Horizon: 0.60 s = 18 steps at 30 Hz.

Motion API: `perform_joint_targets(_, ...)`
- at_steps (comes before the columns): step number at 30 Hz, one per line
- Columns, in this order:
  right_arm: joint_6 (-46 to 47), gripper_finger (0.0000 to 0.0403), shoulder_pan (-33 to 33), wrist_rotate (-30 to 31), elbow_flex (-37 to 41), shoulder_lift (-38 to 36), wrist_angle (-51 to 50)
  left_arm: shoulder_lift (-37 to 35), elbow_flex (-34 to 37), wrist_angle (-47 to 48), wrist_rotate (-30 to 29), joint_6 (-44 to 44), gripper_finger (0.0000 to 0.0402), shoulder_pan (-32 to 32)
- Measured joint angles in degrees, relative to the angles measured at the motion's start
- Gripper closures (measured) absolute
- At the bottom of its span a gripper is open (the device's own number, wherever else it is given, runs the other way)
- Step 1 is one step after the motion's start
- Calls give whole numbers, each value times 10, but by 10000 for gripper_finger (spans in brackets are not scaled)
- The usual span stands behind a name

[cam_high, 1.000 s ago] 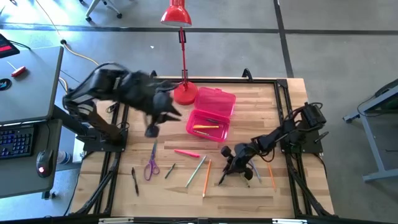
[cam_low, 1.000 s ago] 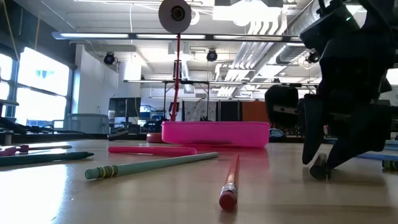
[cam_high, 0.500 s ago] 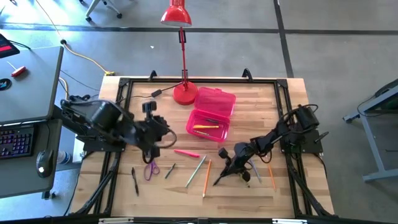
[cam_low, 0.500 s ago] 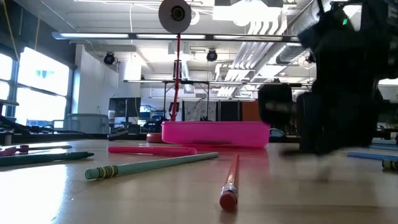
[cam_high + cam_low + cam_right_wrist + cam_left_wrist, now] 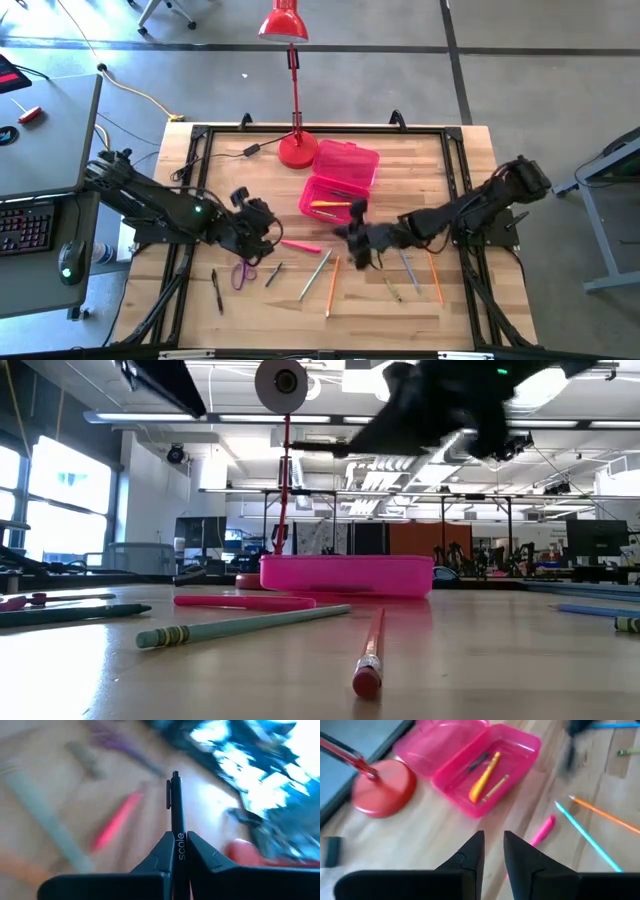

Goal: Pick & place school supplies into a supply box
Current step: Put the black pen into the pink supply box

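Note:
The supply box [image 5: 336, 197] is a pink translucent case that lies open on its base, its lid [image 5: 348, 160] folded back; a yellow marker [image 5: 485, 776] and other small pieces lie inside. My right gripper [image 5: 356, 236] hovers just near of the box, shut on a black pen [image 5: 175, 810]. My left gripper [image 5: 256, 226] is well above the table, left of a pink marker [image 5: 300, 246] and above the purple scissors [image 5: 243, 272]. Its fingers [image 5: 475, 851] stand a narrow gap apart with nothing between them. Pencils [image 5: 316, 274] lie flat on the wood. My right gripper pinches the black pen between its two fingers on the barrel [image 5: 176, 827]. The pen lies along the fingers, and its clip end [image 5: 171, 790] sticks out past the fingertips. The pen is lifted clear of the table.
A red desk lamp [image 5: 296, 150] stands at the box's far left corner, its cable [image 5: 225, 155] running left. An orange pencil [image 5: 332, 285], a green one [image 5: 392, 289], a blue one [image 5: 408, 270], another orange one [image 5: 436, 279] and a black pen [image 5: 216, 291] lie toward the near edge.
My right gripper has taken the black pen off the table, risen, and moved left and toward the far edge, up to the box. My left arm has come down from high up by the lamp and swung toward the near edge, still moving well above the scissors.

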<state>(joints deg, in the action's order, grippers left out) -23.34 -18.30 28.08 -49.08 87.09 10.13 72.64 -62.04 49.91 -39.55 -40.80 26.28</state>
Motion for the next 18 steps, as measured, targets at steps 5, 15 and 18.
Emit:
perform_joint_targets(5, 67, 388, 72, -57, -9, 17, 24, -3, 101, -148, 24, 0, 300, 0)
perform_joint_targets(15, 196, 388, 188, -85, 72, 85, 122, 10, 226, -434, 47, 35, 300, 0)
perform_joint_targets(18, 210, 388, 205, -131, 81, 104, 150, 12, 235, -445, 43, 43, 300, 0)
